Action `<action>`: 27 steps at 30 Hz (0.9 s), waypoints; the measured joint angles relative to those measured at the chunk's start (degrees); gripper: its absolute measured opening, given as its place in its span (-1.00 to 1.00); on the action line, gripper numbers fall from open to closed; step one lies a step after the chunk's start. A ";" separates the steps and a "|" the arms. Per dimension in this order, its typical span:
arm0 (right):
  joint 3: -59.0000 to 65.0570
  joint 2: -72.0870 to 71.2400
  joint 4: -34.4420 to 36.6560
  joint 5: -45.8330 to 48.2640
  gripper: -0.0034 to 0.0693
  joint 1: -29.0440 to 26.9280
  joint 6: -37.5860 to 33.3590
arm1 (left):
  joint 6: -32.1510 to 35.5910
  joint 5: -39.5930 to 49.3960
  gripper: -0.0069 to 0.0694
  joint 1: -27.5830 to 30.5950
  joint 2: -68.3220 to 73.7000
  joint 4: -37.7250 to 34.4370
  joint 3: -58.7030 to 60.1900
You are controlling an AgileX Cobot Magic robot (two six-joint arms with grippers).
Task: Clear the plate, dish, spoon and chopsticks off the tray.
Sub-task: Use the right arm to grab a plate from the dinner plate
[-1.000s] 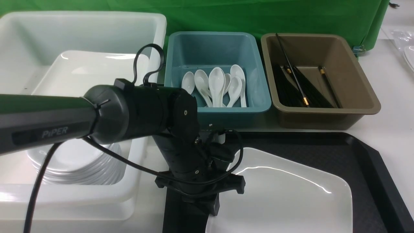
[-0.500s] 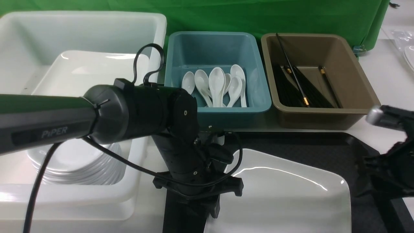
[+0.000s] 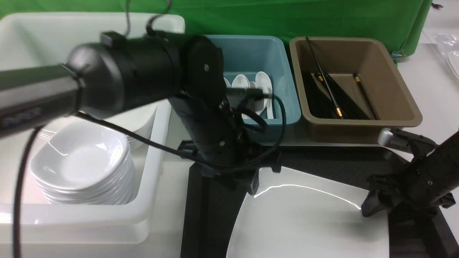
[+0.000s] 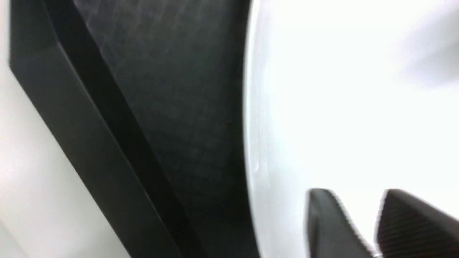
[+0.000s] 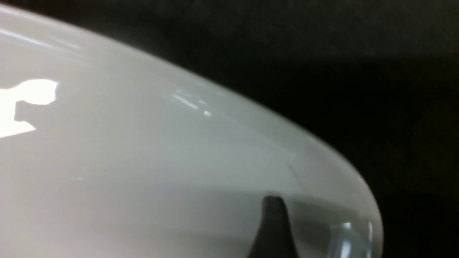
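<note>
Our right hand (image 3: 373, 206) is now at the plate's rim, our left hand (image 4: 376, 229) rising away — whether the right grips, we cannot tell.

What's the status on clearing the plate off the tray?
Left fingers slightly apart over plate, left edge. Right fingers at right edge, state unclear. Plate on tray, nothing on it.

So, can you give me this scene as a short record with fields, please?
plate: on the tray; whether lifted is unclear
tray: black, under the plate
spoons: in the blue bin
chopsticks: in the brown bin
bowls: stacked in the white tub
left claw: rising away from the plate's left rim
right claw: at the plate's right rim; grip unclear
</note>
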 joint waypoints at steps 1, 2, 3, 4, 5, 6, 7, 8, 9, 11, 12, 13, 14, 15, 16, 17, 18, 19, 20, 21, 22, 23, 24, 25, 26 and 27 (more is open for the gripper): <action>-0.14 0.08 0.07 0.06 0.50 0.00 -0.11 | 0.00 0.02 -0.43 0.00 -0.36 0.00 0.00; -0.44 0.61 0.46 0.13 0.35 -0.05 -0.35 | 0.53 0.02 -0.61 0.00 -1.63 0.12 -0.08; -0.53 0.87 0.79 0.01 0.22 -0.05 -0.50 | 0.89 -0.03 -0.70 0.00 -2.77 0.19 -0.08; -0.60 1.09 1.11 -0.13 0.06 0.01 -0.72 | 0.89 -0.03 -0.74 0.00 -3.54 0.39 -0.08; -0.60 1.35 1.76 -0.32 -0.12 0.17 -1.18 | 0.95 -0.03 -0.77 0.00 -4.53 0.93 -0.08; -0.65 1.41 2.02 -0.31 -0.26 0.39 -2.02 | 1.00 -0.03 -0.79 0.00 -5.57 1.60 -0.08; -0.65 1.41 2.99 -0.16 -0.31 0.59 -2.34 | 0.89 -0.10 -0.80 0.00 -7.08 2.67 -0.10; -0.73 1.41 3.38 -0.24 -0.32 0.65 -2.34 | 0.56 -0.10 -0.80 0.00 -7.93 3.49 -0.10; -0.72 1.35 3.75 -0.47 -0.33 0.76 -2.34 | -0.10 0.12 -0.80 0.00 -9.03 4.72 -0.10; -0.72 1.13 3.88 -0.47 -0.33 0.78 -2.45 | -0.82 0.38 -0.80 0.00 -10.59 6.55 -0.10; -0.66 0.79 3.88 -0.47 -0.34 0.83 -2.86 | -1.75 0.87 -0.80 0.00 -11.85 8.21 -0.10; -0.54 0.39 3.71 -0.54 -0.34 0.85 -3.26 | -2.51 1.32 -0.80 0.00 -12.86 10.04 -0.10; -0.28 -0.40 3.50 -0.31 -0.36 0.90 -3.41 | -3.75 1.85 -0.80 0.00 -13.80 12.47 -0.10; -0.13 -1.24 3.35 0.05 -0.37 0.93 -3.47 | -4.77 2.62 -0.80 0.00 -14.66 14.20 -0.10; -0.05 -2.58 3.22 0.55 -0.40 0.93 -3.59 | -5.80 3.26 -0.80 0.00 -15.31 16.55 -0.10; -0.05 -4.23 3.16 1.10 -0.45 0.93 -3.67 | -7.45 4.27 -0.80 0.13 -16.18 18.83 -0.14; -0.05 -6.15 3.16 1.66 -0.50 0.98 -3.74 | -8.91 5.18 -0.80 0.57 -16.74 21.05 -0.14; -0.05 -8.26 3.16 2.31 -0.54 0.97 -3.81 | -9.50 5.96 -0.80 1.08 -17.10 22.16 -0.14; -0.05 -9.98 3.16 2.71 -0.56 0.97 -3.93 | -9.96 6.66 -0.80 1.64 -17.38 22.68 -0.14; -0.05 -11.72 3.11 3.08 -0.60 1.04 -4.05 | -10.33 7.37 -0.80 2.86 -17.59 23.19 -0.14; -0.05 -13.42 3.11 3.46 -0.62 1.04 -4.33 | -10.72 8.01 -0.80 4.42 -17.64 23.31 -0.14; -0.05 -16.68 3.11 4.37 -0.68 1.04 -4.54 | -10.86 9.06 -0.80 6.68 -17.69 23.09 -0.14; -0.05 -18.19 3.11 4.80 -0.70 1.04 -4.58 | -10.76 9.62 -0.80 9.34 -17.69 22.33 -0.14; -0.05 -19.62 3.04 5.23 -0.72 1.04 -4.58 | -10.32 9.79 -0.80 11.29 -17.69 21.60 -0.14; -0.05 -21.22 3.00 5.75 -0.73 1.04 -4.60 | -9.90 9.93 -0.80 13.28 -17.69 20.71 -0.14; -0.05 -22.42 2.85 6.14 -0.74 1.04 -4.64 | -9.30 10.00 -0.80 15.28 -17.69 19.74 -0.14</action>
